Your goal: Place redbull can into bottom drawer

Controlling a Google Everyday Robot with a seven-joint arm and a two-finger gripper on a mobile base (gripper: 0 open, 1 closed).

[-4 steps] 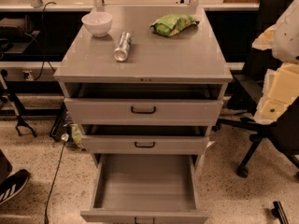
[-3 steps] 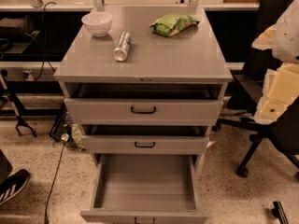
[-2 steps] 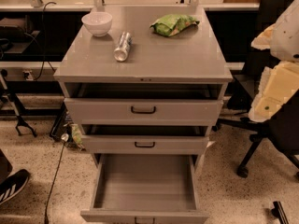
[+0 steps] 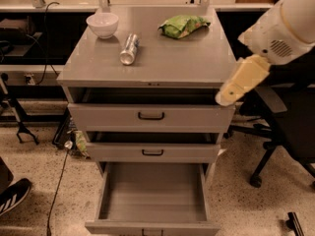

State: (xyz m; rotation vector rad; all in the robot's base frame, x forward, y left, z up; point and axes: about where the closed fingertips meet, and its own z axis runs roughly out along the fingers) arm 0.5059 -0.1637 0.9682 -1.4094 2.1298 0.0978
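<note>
The redbull can (image 4: pixel 129 48) is a slim silver can lying on its side on the grey cabinet top (image 4: pixel 177 58), just in front of the white bowl. The bottom drawer (image 4: pixel 152 193) is pulled wide open at the foot of the cabinet, and its grey interior holds nothing. My gripper (image 4: pixel 238 82), cream-coloured on a white arm, hangs at the cabinet's right front corner. It is higher than the cabinet top and well to the right of the can. It holds nothing that I can see.
A white bowl (image 4: pixel 102 24) and a green crinkled bag (image 4: pixel 183 25) sit at the back of the cabinet top. The top drawer (image 4: pixel 151 116) and middle drawer (image 4: pixel 152 152) are slightly open. A black office chair (image 4: pixel 283 132) stands to the right. A shoe (image 4: pixel 14 194) and cables (image 4: pixel 59 181) are on the floor at left.
My arm and gripper have swung left and slightly up, from beside the chair to the cabinet's right front corner. The can, bowl, bag and drawers have not moved.
</note>
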